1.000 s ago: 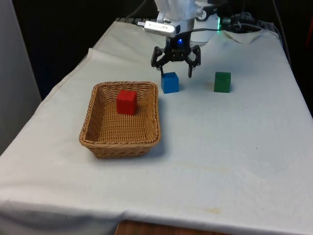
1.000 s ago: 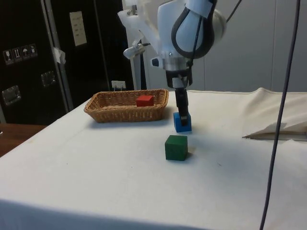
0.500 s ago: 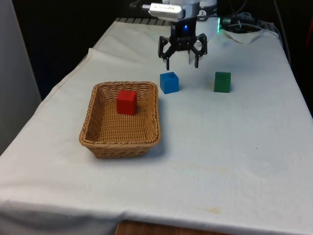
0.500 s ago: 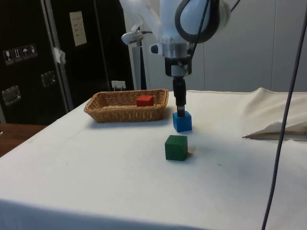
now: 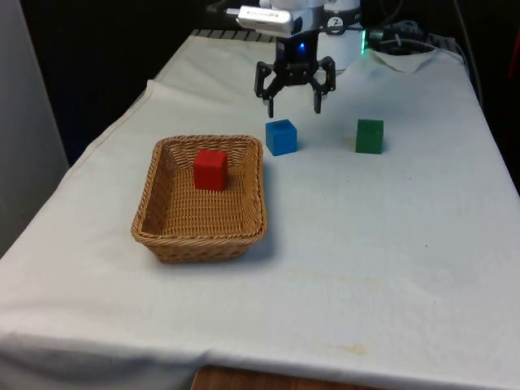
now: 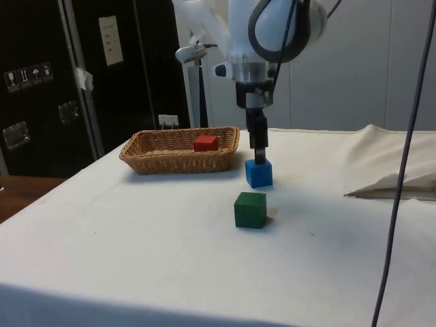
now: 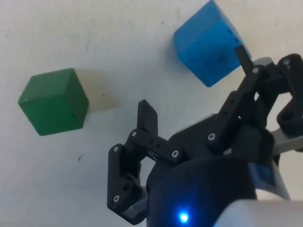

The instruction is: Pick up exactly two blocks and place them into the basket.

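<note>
The white arm reaches down from the far end of the surface [image 5: 390,244], with its wrist pointing straight down. The black pincer [image 5: 293,104] hangs in the air just above and a little behind the blue block [image 5: 281,136]. It does not touch the block. Its two fingers [image 7: 147,116] are spread wide apart and hold nothing.

The blue block sits on the white cloth, just beside the far right corner of the basket [image 5: 154,213] in the front view. The green block [image 5: 369,136] sits further to the front view's right, apart from the blue one. The red block [image 5: 210,169] lies inside the brown woven basket.
</note>
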Robot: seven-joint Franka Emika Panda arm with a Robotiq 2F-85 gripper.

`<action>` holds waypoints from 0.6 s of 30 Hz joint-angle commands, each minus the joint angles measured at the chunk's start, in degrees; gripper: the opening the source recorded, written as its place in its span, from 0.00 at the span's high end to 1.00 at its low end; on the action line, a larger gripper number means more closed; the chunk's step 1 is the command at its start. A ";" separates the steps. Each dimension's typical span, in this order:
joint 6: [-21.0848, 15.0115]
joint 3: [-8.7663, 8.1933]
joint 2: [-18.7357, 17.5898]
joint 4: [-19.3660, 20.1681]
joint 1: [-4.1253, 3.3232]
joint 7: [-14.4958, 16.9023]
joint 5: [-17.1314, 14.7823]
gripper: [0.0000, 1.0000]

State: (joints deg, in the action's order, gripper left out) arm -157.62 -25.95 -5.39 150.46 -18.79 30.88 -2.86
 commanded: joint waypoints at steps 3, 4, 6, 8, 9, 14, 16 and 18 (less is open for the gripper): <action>-0.57 -0.97 -0.46 -0.17 0.23 1.38 0.63 0.00; -0.63 -1.26 -0.52 -0.23 0.23 1.83 0.63 0.00; -0.69 -1.66 -0.69 -0.29 0.17 2.52 0.57 0.00; -0.80 -1.89 -1.09 -0.52 0.17 3.27 0.34 0.00; -0.92 -2.01 -1.60 -0.74 0.17 3.78 0.11 0.00; -1.66 -1.60 -2.98 -1.15 0.11 4.18 -0.57 0.00; -2.18 -1.26 -4.07 -1.43 0.17 4.30 -0.80 0.00; -3.04 -0.92 -5.61 -1.78 0.29 4.41 -0.97 0.00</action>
State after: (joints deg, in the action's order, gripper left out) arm -159.63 -27.44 -10.03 148.85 -18.74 34.78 -2.98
